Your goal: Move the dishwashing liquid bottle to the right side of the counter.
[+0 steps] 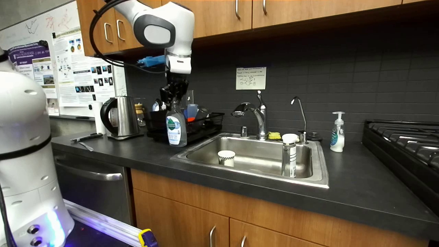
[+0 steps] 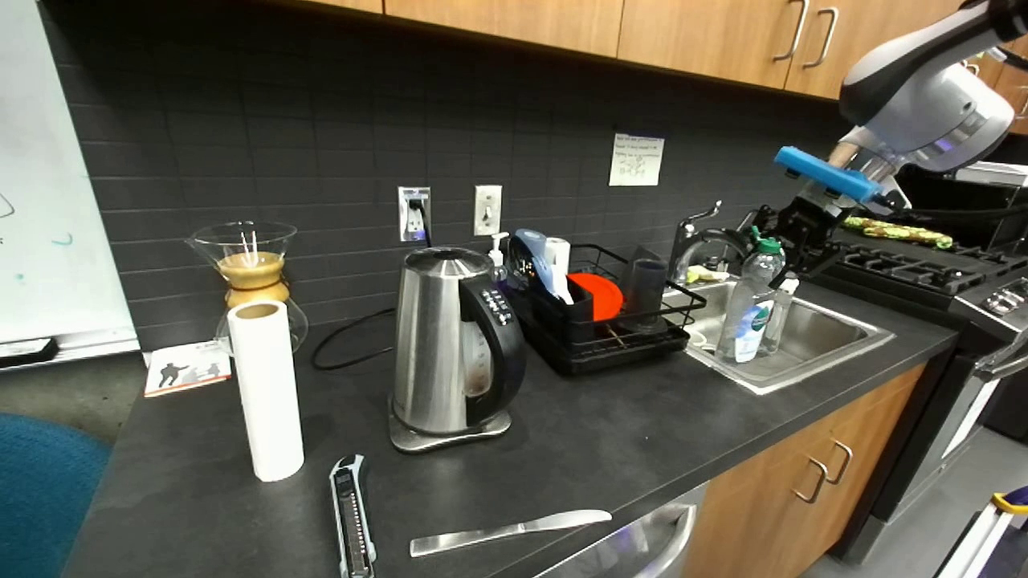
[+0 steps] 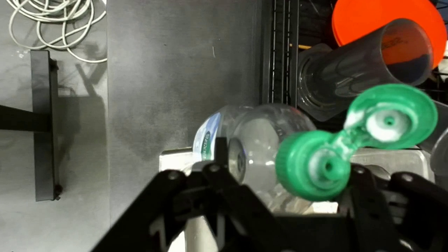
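Observation:
The dishwashing liquid bottle (image 1: pixel 176 128) is clear, with a green cap and a blue-and-white label. It hangs roughly upright near the sink's front left corner and appears lifted off the dark counter (image 1: pixel 370 199). My gripper (image 1: pixel 174 97) comes from above and is shut on its upper part. In the wrist view the green cap (image 3: pixel 315 168), its lid flipped up, sits between the fingers of the gripper (image 3: pixel 290 162). The bottle (image 2: pixel 747 321) overlaps the sink's left edge in an exterior view. Its base is hidden in the wrist view.
A steel sink (image 1: pixel 320 171) holds a cup (image 1: pixel 226 157) and a tall white-lidded container (image 1: pixel 289 154). Behind stands the faucet (image 1: pixel 260 120). A pump soap bottle (image 1: pixel 337 137) and stove (image 1: pixel 404 151) are at right. The dish rack (image 2: pixel 594 345) and kettle (image 2: pixel 438 345) stand left.

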Robot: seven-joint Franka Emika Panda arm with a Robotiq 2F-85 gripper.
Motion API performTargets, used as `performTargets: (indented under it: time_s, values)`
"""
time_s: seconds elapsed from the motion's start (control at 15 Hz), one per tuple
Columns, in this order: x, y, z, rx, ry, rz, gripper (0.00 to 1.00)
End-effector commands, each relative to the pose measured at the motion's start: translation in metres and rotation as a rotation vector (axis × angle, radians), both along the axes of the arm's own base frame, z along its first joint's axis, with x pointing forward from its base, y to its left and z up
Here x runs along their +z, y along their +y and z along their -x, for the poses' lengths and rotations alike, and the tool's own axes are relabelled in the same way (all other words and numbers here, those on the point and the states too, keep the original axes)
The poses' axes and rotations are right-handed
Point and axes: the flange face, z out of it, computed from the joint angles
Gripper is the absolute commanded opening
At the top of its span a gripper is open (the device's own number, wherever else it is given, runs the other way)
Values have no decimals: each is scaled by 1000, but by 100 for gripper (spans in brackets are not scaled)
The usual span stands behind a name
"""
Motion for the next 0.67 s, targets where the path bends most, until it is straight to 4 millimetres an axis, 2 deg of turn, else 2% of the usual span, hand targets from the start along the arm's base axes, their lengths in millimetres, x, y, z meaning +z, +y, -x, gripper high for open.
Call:
performTargets:
  time_s: [0.0,0.6]
  values:
    - [27,-21,15,-1,-8,27,34]
    - [58,-81,47,66,44,91,34]
